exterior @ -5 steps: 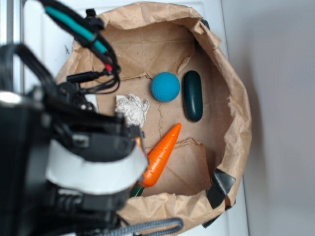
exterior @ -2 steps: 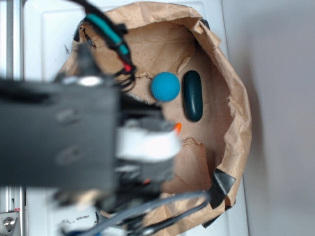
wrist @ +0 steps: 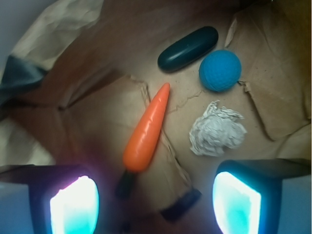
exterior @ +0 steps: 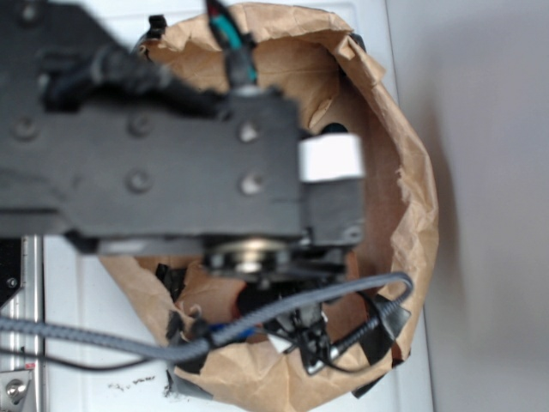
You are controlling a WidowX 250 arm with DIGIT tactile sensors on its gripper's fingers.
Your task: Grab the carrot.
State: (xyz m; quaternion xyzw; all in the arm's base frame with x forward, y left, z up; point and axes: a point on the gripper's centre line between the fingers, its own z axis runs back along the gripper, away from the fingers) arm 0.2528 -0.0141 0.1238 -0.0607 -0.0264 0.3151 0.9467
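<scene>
The carrot (wrist: 147,129) is a smooth orange cone with a dark green stem, lying on the brown paper in the middle of the wrist view, tip pointing up and right. My gripper (wrist: 155,204) hangs above it, open, its two glowing fingers (wrist: 74,204) far apart at the bottom corners with nothing between them. The carrot's thick end and stem lie just ahead of the gap, nearer the left finger. In the exterior view the arm (exterior: 171,163) covers the carrot completely.
A blue ball (wrist: 220,70), a dark green oblong capsule (wrist: 187,48) and a crumpled white paper wad (wrist: 217,131) lie beyond and right of the carrot. All sit inside a brown paper bag (exterior: 412,197) with raised crumpled walls and black tape (exterior: 388,319) at its edge.
The arm has swung from the lower left up and right across the bag, now covering the carrot, ball, capsule and wad in the exterior view.
</scene>
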